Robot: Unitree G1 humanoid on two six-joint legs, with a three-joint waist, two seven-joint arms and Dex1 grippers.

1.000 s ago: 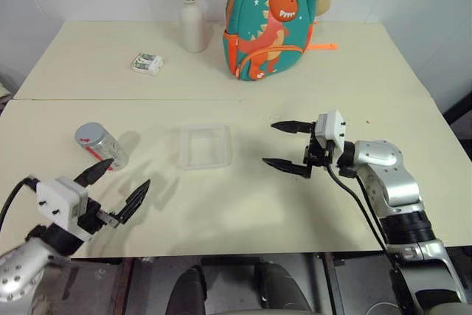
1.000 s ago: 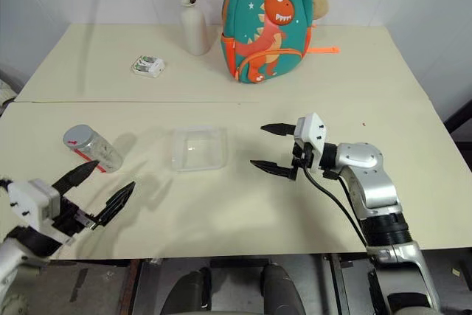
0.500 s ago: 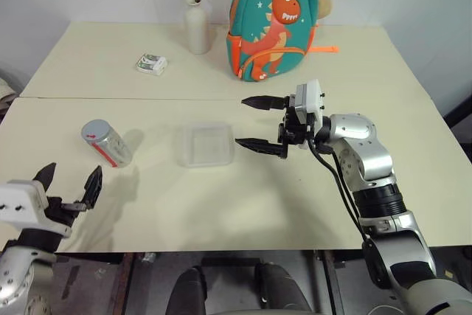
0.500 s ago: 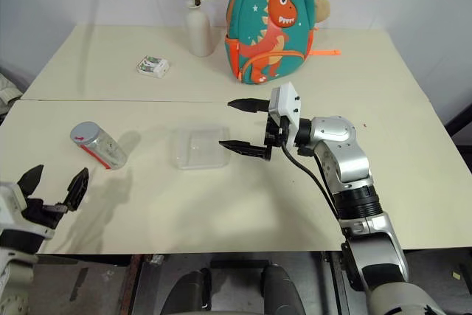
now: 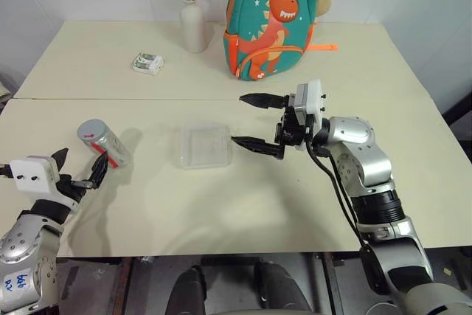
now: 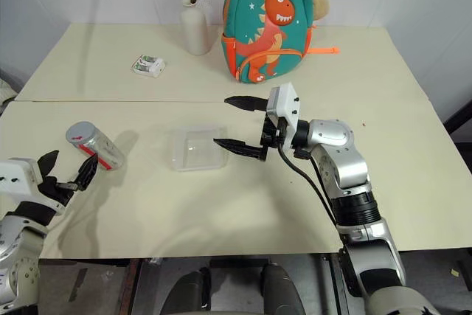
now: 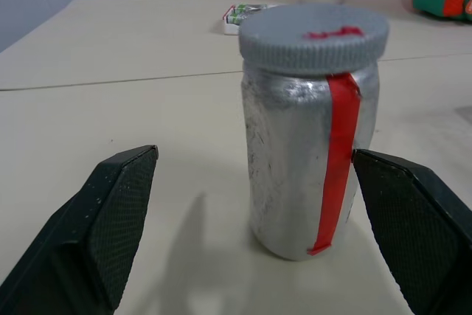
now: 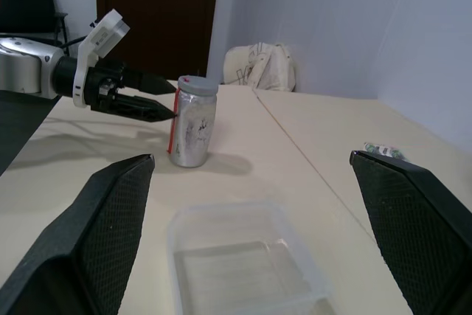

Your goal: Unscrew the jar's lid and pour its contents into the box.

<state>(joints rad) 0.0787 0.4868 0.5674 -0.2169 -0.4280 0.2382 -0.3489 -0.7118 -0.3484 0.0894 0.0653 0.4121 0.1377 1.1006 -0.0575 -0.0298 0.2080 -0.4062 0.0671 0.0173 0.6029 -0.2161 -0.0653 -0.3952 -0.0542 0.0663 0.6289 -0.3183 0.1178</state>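
While capped by lid (image 7: 313, 35), jar (image 7: 310, 167) stands upright.

The jar (image 6: 94, 146) stands on the table (image 6: 221, 204) with its grey lid (image 6: 79, 133) on, tilted as seen from above. The left gripper (image 6: 66, 171), fingers spread, sits just beside it. The clear box (image 6: 198, 148) lies mid-table. The right gripper (image 6: 237, 123), fingers apart, hovers at the box's right edge. A vase (image 6: 194, 27), backpack (image 6: 270, 20) and packet (image 6: 148, 66) stand behind.
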